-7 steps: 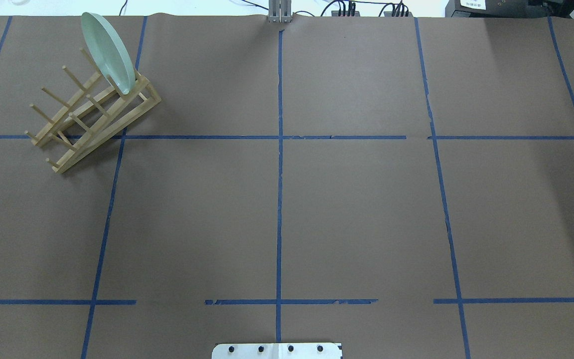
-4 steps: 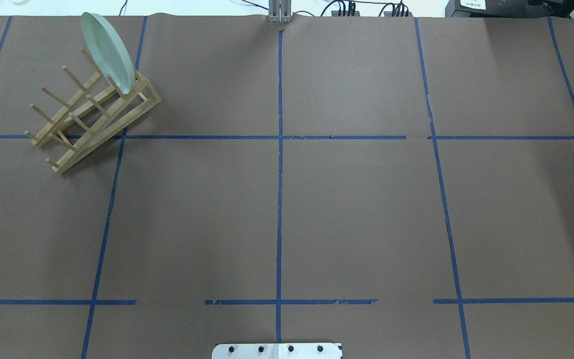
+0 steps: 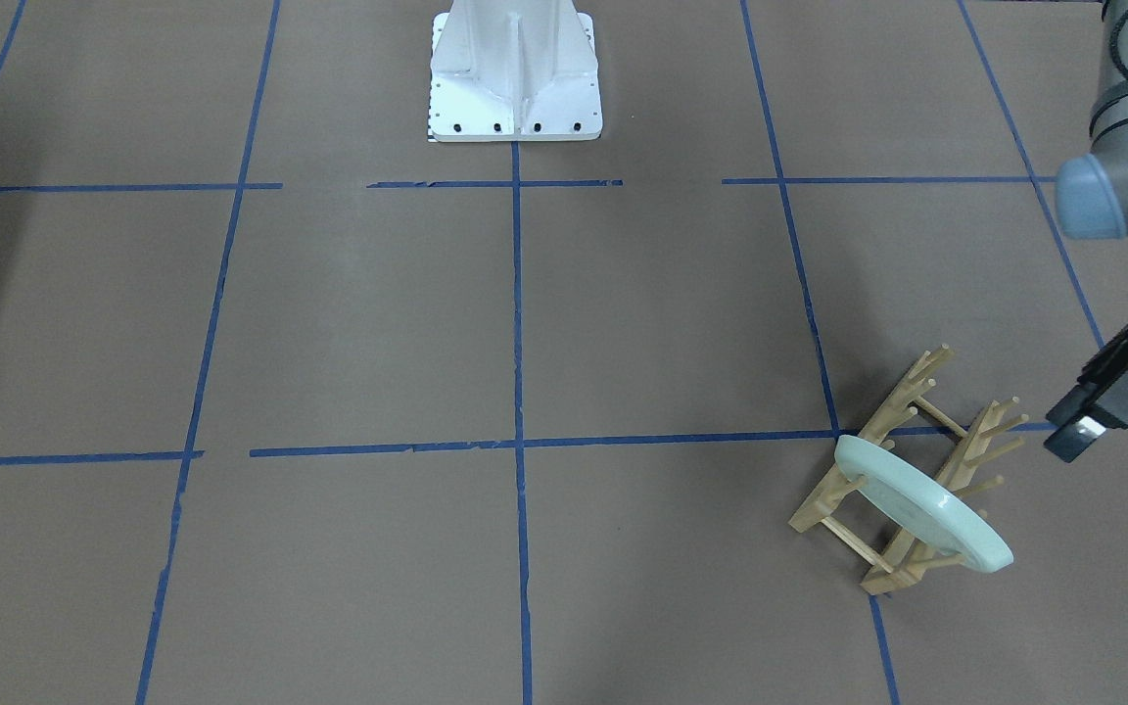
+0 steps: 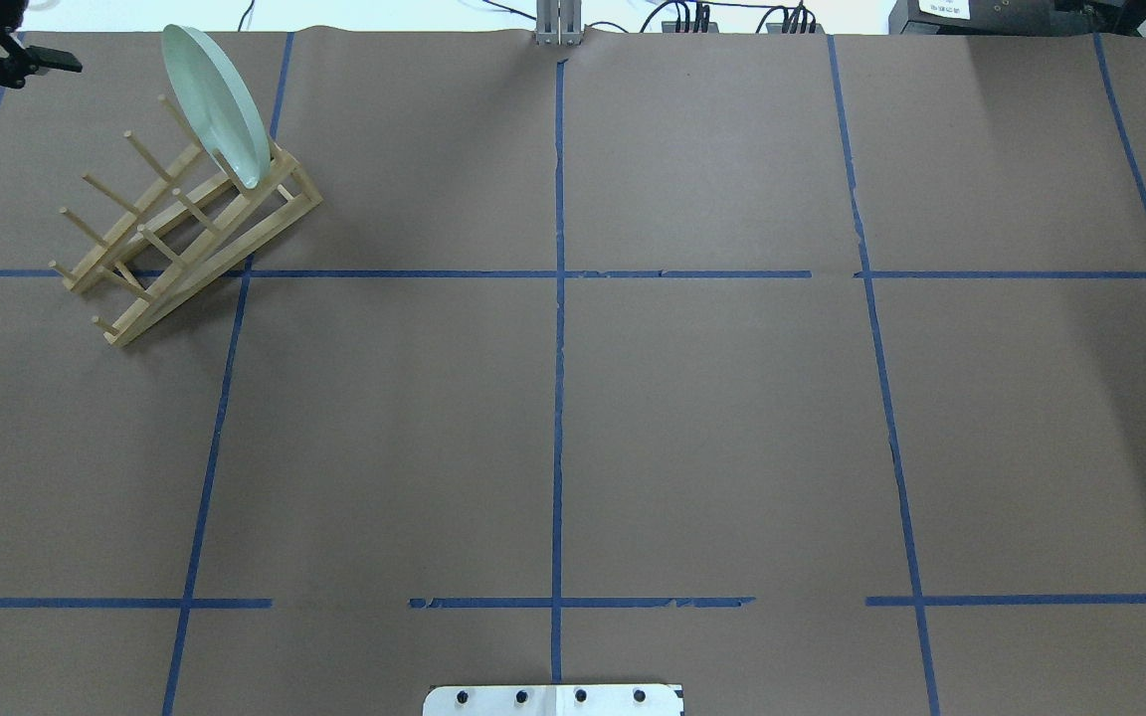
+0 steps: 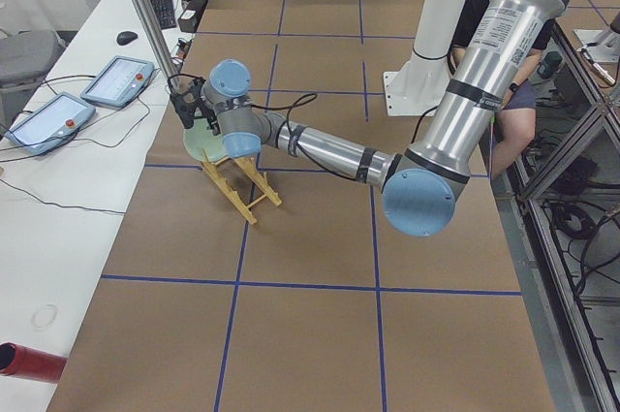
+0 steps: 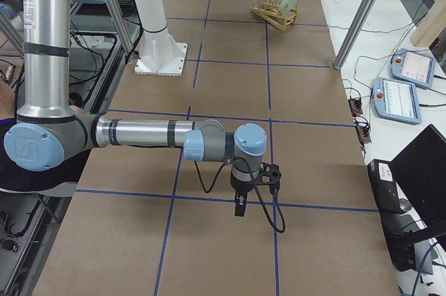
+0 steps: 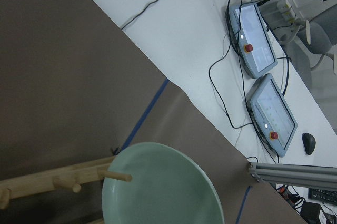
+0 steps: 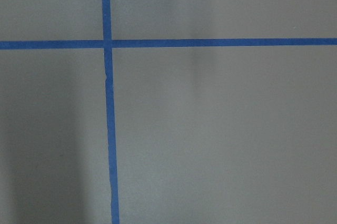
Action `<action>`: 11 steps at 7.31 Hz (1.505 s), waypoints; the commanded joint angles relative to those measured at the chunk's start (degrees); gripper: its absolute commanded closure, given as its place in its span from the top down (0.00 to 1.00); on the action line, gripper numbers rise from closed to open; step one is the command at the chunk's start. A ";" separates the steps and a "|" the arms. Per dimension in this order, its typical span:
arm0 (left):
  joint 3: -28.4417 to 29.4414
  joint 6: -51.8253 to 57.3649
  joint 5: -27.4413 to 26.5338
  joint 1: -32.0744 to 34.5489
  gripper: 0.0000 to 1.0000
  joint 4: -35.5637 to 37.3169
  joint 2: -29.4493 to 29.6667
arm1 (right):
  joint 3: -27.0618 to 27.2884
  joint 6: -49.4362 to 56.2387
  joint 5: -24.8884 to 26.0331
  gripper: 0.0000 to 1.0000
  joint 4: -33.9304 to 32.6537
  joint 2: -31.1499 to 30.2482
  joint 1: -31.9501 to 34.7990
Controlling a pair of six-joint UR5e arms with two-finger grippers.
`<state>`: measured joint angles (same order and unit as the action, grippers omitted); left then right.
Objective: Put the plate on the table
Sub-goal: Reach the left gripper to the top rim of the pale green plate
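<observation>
The pale mint-green plate (image 4: 215,104) stands on edge in the last slot of a wooden peg rack (image 4: 170,244) at the table's (image 4: 712,418) far left corner. It also shows in the front view (image 3: 921,504) and the left wrist view (image 7: 163,187). My left gripper (image 4: 16,65) hovers just left of the plate, above the rack, apart from both. Its fingers look spread and hold nothing. It also shows in the front view (image 3: 1073,441). My right gripper (image 6: 240,209) points down over bare table near the right end. It is open.
The white robot base (image 3: 515,78) stands at the near middle edge. Beyond the table's far edge, close behind the rack, lie two tablet pendants (image 7: 258,39) with cables, and a metal post (image 5: 145,15) stands there.
My left gripper has come into the overhead view at the top left, beside the plate. The plate and the rack have not moved.
</observation>
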<state>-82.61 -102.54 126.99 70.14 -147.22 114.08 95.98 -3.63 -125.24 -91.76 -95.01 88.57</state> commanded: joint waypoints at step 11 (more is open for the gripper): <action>4.65 -0.91 -7.02 -6.34 0.51 -0.43 4.48 | 0.00 -0.06 0.00 1.00 0.00 0.00 0.02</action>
<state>-77.96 -103.48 120.26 64.02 -147.66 118.51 95.98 -3.69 -125.24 -91.76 -95.01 88.59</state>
